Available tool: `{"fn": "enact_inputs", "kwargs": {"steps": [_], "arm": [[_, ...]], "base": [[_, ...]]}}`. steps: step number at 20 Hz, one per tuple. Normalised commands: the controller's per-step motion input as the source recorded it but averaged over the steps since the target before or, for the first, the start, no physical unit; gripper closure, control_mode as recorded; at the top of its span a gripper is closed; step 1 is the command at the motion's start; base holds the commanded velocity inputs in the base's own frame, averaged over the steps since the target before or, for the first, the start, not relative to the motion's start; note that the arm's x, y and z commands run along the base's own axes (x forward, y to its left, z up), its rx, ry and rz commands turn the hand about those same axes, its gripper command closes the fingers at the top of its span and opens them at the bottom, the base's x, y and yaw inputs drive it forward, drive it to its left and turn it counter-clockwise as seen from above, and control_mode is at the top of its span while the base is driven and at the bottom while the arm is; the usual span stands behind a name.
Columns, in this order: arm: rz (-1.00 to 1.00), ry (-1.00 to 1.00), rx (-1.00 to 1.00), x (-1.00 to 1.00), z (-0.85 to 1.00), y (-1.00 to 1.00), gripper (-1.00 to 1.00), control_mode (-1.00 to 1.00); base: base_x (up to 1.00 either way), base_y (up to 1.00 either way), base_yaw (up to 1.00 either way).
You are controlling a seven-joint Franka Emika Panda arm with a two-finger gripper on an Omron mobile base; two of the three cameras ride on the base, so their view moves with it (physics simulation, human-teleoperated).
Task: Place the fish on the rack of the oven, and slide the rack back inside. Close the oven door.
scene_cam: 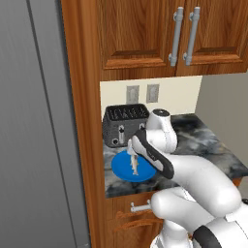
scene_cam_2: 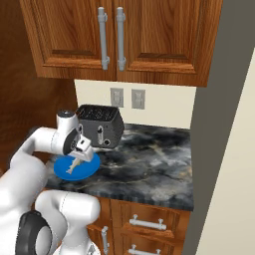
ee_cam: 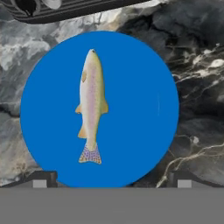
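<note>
Hand spread above the fish on its blue plate.

Left base view: the fish (scene_cam: 134, 164) lies on the blue plate (scene_cam: 121, 170) at the front of the marble worktop (scene_cam: 208, 145), just before the black toaster (scene_cam: 123, 125). Right base view: the hand (scene_cam_2: 79, 155) hangs over the plate, pointing down at the fish. Hand view: both fingertips (ee_cam: 41, 179) stand wide apart at the plate's edge, nothing between them; the fish lies lengthwise left of centre.

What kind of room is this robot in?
It looks like a kitchen. There is a toaster on a dark marble counter, wooden cupboards above it, and a fish lying on a blue plate.
</note>
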Motion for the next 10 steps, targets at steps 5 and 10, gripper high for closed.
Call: {"fn": "enact_inputs", "kwargs": {"steps": [5, 10], "arm": [[0.0, 0.04, 0.0, 0.4, -0.25, 0.16, -1.0, -1.0], [-0.01, 0.04, 0.0, 0.41, -0.23, 0.19, -1.0, -1.0]], "base": [[0.0, 0.0, 0.0], [0.0, 0.0, 0.0]]}}
